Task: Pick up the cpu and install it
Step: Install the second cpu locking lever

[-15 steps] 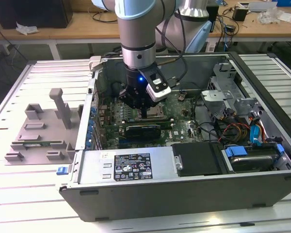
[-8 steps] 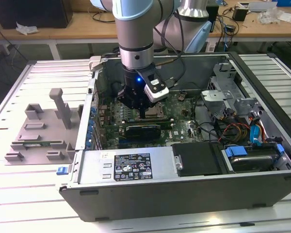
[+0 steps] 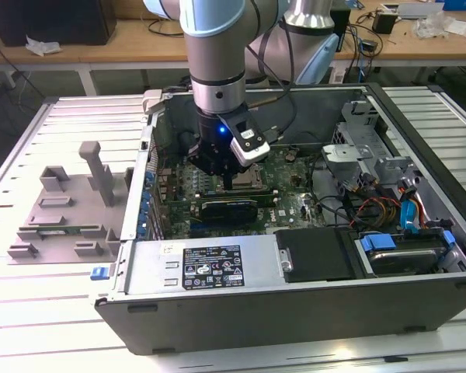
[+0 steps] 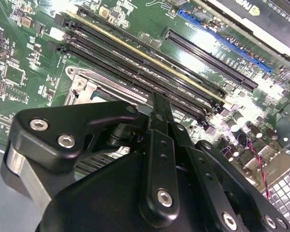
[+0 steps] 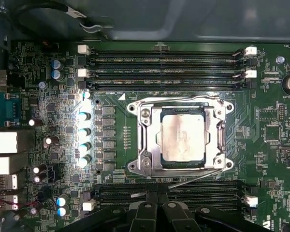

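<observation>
The gripper [image 3: 227,183] hangs low inside the open computer case [image 3: 295,311], directly above the motherboard [image 3: 291,167]. In the second wrist view the fingers [image 4: 160,126] look drawn close together into one narrow black bar with nothing between them, though the gripper body hides their tips, so I cannot tell for sure how far they stand apart. They appear to touch nothing.

The cpu [image 5: 182,137] lies flat in the socket frame [image 5: 145,137] on the motherboard, its silver top showing in the first wrist view, with memory slots [image 5: 164,60] on one side and more slots partly cut off by the gripper on the other. In the exterior view the gripper covers only part of the socket. A grey fixture block [image 3: 62,210] sits on the worktop [image 3: 31,326], at the exterior view's left of the case.
</observation>
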Tool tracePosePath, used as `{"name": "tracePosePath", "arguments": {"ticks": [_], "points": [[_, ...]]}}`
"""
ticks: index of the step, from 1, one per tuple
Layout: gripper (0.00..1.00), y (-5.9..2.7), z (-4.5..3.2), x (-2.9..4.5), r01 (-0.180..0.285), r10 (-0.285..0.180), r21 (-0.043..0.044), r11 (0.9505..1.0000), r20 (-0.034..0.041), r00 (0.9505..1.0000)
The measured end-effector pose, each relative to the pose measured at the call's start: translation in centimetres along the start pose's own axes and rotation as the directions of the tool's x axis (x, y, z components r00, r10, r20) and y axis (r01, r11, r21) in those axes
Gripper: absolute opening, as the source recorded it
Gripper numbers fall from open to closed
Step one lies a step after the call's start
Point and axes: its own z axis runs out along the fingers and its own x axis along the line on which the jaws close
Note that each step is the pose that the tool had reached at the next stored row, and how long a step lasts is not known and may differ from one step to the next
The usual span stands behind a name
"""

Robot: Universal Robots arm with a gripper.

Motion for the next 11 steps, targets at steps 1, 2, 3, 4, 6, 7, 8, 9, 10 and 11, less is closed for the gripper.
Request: {"name": "tracePosePath", "arguments": {"ticks": [1,2,3,4,6,7,8,9,10,11], "points": [[0.11,0.0,0.06,0.02,0.0,0.0,-0.0011,1.0,0.0,1.0],[0.11,0.01,0.15,0.03,0.0,0.0,-0.0017,1.0,0.0001,1.0],[0.11,0.01,0.22,0.06,0.0,0.0,-0.0017,1.0,0.0,1.0],[0.11,0.0,0.26,0.07,0.0,0.0,-0.0017,1.0,0.0,1.0],[0.11,0.0,0.34,0.11,0.0,0.0,-0.0017,1.0,-0.0001,1.0],[0.11,0.0,0.37,0.13,0.0,0.0,-0.002,1.0,0.0,1.0],[0.11,0.01,0.4,0.15,0.0,0.0,-0.003,1.0,0.0,1.0],[0.11,0.01,0.45,0.2,0.0,0.0,-0.0074,1.0,0.0002,1.0],[0.11,0.0,0.49,0.31,-0.001,0.001,-0.0131,0.9999,0.0007,1.0],[0.11,-0.07,0.56,0.55,-0.001,0.001,-0.0205,0.9998,0.0014,1.0]]}}
